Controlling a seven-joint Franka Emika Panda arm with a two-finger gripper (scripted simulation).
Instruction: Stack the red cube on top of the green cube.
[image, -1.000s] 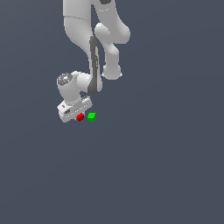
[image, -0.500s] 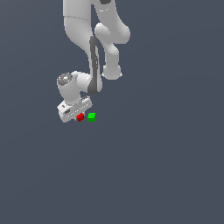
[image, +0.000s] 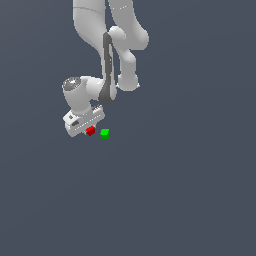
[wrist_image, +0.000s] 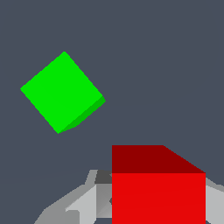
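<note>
matte red cube (wrist_image: 158, 186) at white gripper (image: 86, 131), glossy green cube (wrist_image: 61, 91) beside

A plain dark grey-blue floor (image: 190, 200) fills the whole scene, unbroken from near to far, left to right

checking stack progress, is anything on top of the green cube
Nothing sits on the green cube: its top face is bare. The red cube is beside it, apart, at the gripper, whose fingers it mostly hides.

White rounded arm segments (image: 92, 30), dark grey joint seam, pale boxy claw (image: 86, 125)
</note>
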